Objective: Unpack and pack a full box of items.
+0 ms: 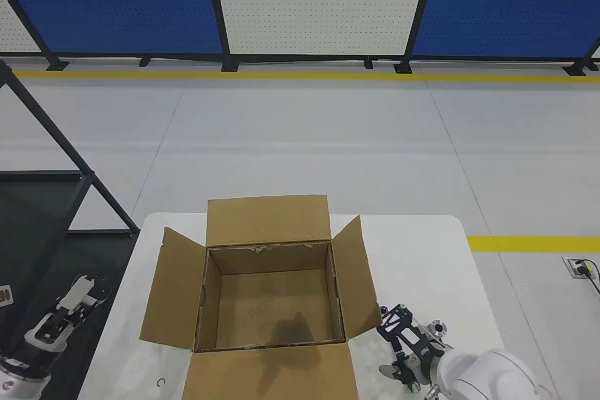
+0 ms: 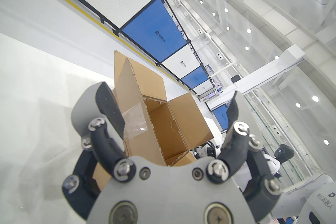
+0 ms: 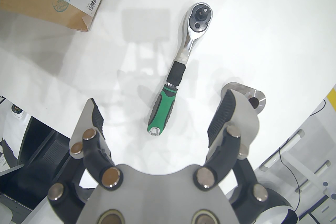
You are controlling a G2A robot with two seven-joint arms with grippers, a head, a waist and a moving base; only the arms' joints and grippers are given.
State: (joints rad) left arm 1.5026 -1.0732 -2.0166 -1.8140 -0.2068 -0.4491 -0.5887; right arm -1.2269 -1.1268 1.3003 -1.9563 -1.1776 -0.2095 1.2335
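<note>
- The box [image 1: 268,230] stands open on the table [image 1: 420,260], and its inside looks bare.
- The right gripper [image 3: 162,100] hangs beside the box, spread wide and empty. The left gripper [image 2: 169,93], also wide, is well apart past the box's other side.
- The ratchet wrench [image 3: 183,57] lies flat on the table under the right gripper. Its long axis crosses the closing line — right arm nearer.

My left claw [image 2: 169,93] has a silver-grey metal palm plate [image 2: 168,193], black linkage bars [image 2: 105,141] pinned with shiny clip-ringed screws [image 2: 123,170], and pale grey fingers [image 2: 78,110] faced with smooth black pads [image 2: 110,109]. My right claw [image 3: 160,101] is built alike, though I see its pads are ribbed. A white rounded arm shell [image 2: 317,198] carries small dark lettering.
</note>
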